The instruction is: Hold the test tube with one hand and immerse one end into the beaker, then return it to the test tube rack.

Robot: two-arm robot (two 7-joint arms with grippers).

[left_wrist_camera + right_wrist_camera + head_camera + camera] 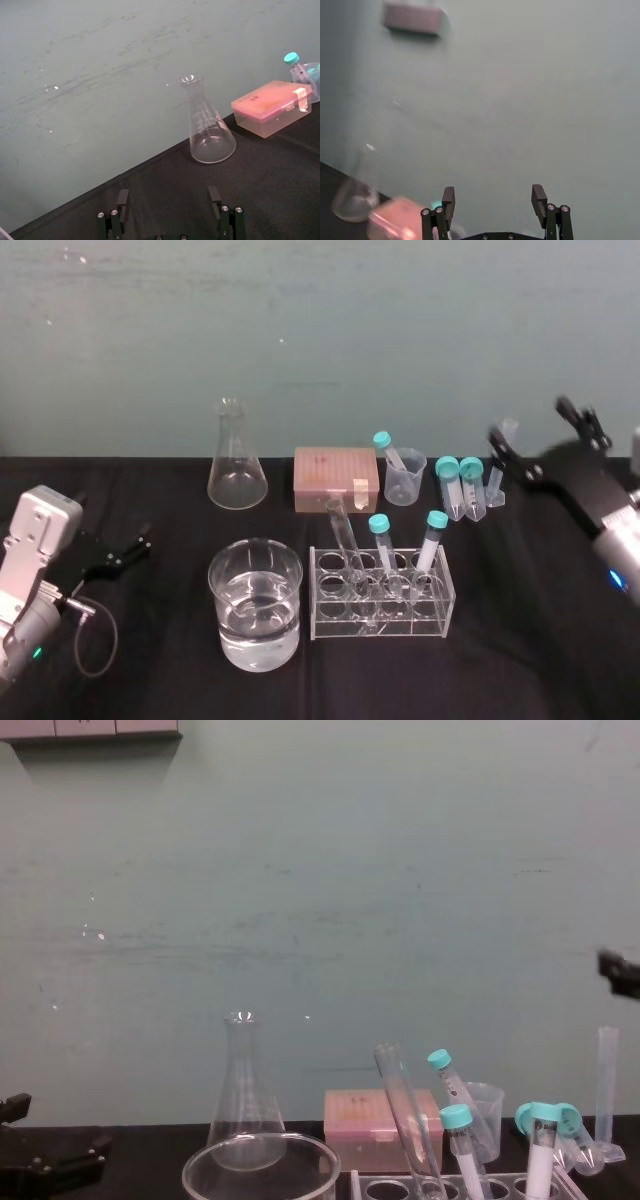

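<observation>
On the black desk (pixel 170 660) in the head view I count one long slim clear glass test tube (pixel 345 535). It has no cap and it stands leaning in a hole at the left end of the one pale translucent plastic test tube rack (pixel 447 592), a little below the centre of the frame. No claw touches it. In the same rack there are two teal-capped tubes (pixel 432 537) with white contents. Two more stand behind the rack, right of centre, and a fifth one leans inside the single small translucent plastic cup (pixel 405 480). This makes five capped tubes in total. The one wide round clear glass beaker (pixel 255 545) is just beside the rack, on its left, and it holds clear liquid. Behind, near the wall, are one conical clear glass flask (pixel 237 465) and one pink box (pixel 336 480). The black two-fingered left claw (pixel 140 543) lies low at the left edge of the frame, its fingers spread wide and holding nothing. The right claw (pixel 528 418) is raised at the right edge, well apart from the rack, also spread wide and holding nothing.
</observation>
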